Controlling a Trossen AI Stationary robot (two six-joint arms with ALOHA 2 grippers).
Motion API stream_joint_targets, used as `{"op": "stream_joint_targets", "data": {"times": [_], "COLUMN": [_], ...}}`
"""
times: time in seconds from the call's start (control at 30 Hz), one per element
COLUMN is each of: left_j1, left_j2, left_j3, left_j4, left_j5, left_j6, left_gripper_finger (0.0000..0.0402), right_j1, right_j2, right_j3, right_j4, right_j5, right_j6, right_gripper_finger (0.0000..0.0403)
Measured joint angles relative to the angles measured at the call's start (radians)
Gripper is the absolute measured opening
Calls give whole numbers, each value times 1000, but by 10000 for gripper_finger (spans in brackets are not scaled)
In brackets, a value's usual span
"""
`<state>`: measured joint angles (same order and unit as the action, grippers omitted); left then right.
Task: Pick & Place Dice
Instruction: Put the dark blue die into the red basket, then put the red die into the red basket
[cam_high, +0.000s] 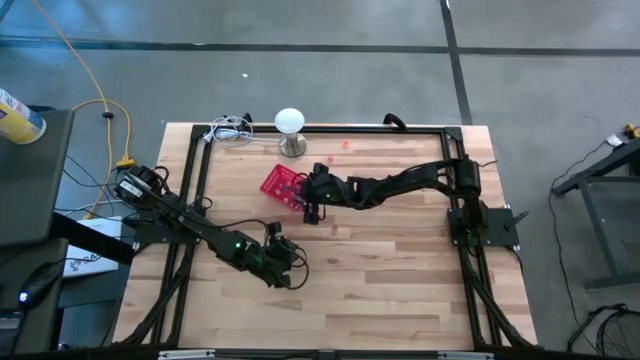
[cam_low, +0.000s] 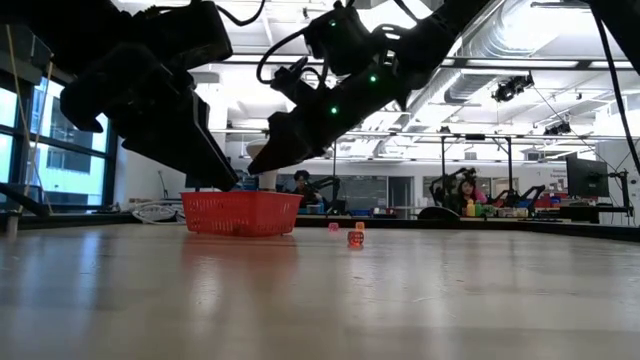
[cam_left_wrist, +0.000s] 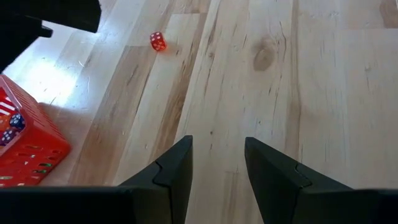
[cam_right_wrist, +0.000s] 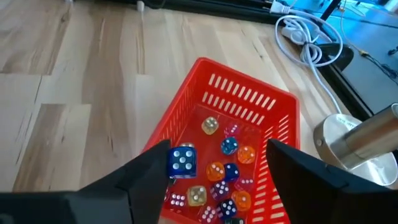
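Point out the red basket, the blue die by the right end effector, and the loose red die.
red basket (cam_right_wrist: 283, 124), right wrist view, far rim.
blue die (cam_right_wrist: 182, 162), right wrist view, spotted face.
red die (cam_left_wrist: 158, 42), left wrist view, centre.

Robotics lab: exposed ceiling ducts (cam_low: 520, 40), more robot arms (cam_low: 445, 185) behind.

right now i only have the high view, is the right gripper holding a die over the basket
Observer: No. The right wrist view shows the right gripper open above the red basket, with a blue die beside one finger.
Operator: how full is it
Observer: Many dice lie inside: blue, orange, yellow, pink.
Operator: any left on the table
Observer: At least one. The left wrist view shows a red die on the wood ahead of the open left gripper.
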<state>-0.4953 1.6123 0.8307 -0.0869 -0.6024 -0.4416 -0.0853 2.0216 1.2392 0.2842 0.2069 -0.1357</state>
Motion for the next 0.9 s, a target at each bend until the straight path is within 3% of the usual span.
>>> {"op": "stream_joint_targets", "data": {"times": [0.2, 0.43, 0.5, 0.73, 0.9], "left_j1": [-3, -25, -24, -24, -25], "left_j2": [0, -55, -85, -130, -128], "left_j3": [0, 0, 0, 0, 0], "left_j4": [-14, -38, -51, -51, -54], "left_j5": [-50, -371, -402, -360, -229], "left_j6": [-8, -27, -31, -30, -30], "left_gripper_finger": [139, 139, 139, 139, 139], "right_j1": [8, 28, 34, 75, 130], "right_j2": [0, 0, -1, -39, -127], "right_j3": [0, 0, 0, 0, 1], "right_j4": [-49, -48, -46, -122, -387], "right_j5": [0, -11, -8, 108, 127], "right_j6": [8, -6, -18, -66, 6], "right_gripper_finger": [253, 252, 252, 252, 252]}}
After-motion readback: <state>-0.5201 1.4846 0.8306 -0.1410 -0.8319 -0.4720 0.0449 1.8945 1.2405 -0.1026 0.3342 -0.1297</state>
